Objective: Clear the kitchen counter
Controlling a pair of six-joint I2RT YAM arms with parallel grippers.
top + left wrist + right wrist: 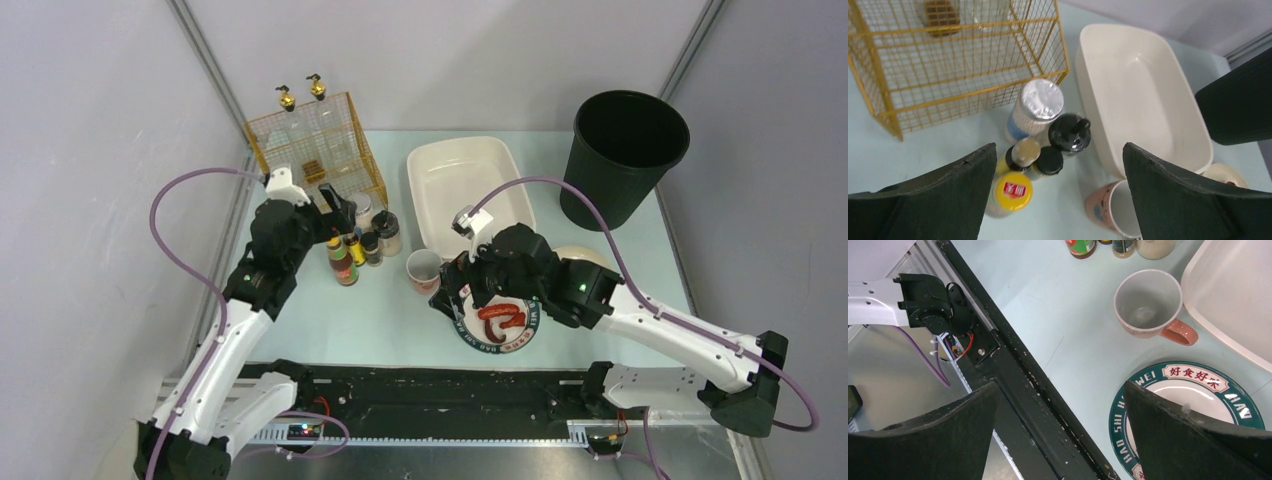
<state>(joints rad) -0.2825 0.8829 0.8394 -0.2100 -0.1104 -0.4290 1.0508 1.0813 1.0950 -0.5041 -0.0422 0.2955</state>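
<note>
Both grippers are seen wide open, and nothing is held.
The plate (478,338) is partly hidden under the right gripper (1060,385); the mug (1108,207) is cut off below the left gripper (1059,147). The kitchen counter (380,320) lies beneath both pairs of fingers.

The white and black left arm (215,360) reaches forward. Its black two-finger left gripper (1059,147) points mostly forward, jaws wide apart. The white and black right arm (680,335) bends inward, and its black right gripper (1060,386) gapes wide too.
</note>
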